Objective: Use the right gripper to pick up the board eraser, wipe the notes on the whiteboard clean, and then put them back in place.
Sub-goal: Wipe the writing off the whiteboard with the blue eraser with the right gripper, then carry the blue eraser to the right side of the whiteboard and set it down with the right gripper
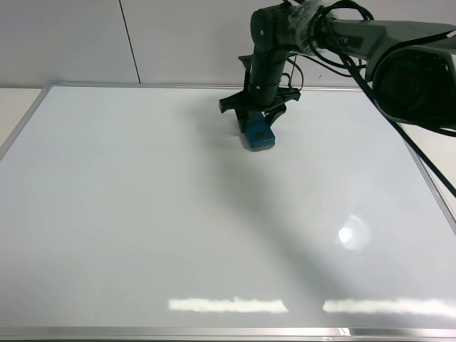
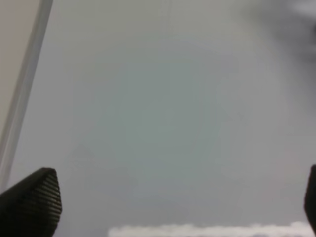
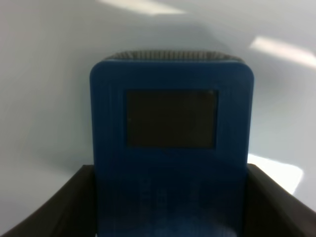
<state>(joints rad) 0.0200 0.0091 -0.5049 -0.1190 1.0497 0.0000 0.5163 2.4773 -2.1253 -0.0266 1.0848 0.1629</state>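
Note:
The whiteboard (image 1: 178, 228) fills most of the exterior high view. My right gripper (image 1: 258, 117) is at its far middle, shut on the teal-blue board eraser (image 1: 260, 135). The eraser's lower end is at the board's surface; I cannot tell whether it touches. In the right wrist view the eraser (image 3: 170, 148) sits between the two black fingers (image 3: 49, 207), with one dark grey patch showing. No marker notes show anywhere on the board. My left gripper (image 2: 170, 207) is open and empty over bare whiteboard (image 2: 163, 98); it is out of the exterior view.
The right arm's bulky black body and cables (image 1: 413, 71) hang over the board's far right corner. The board's silver frame (image 1: 21, 121) borders beige table at the left, and shows in the left wrist view (image 2: 24, 89). A grey wall stands behind.

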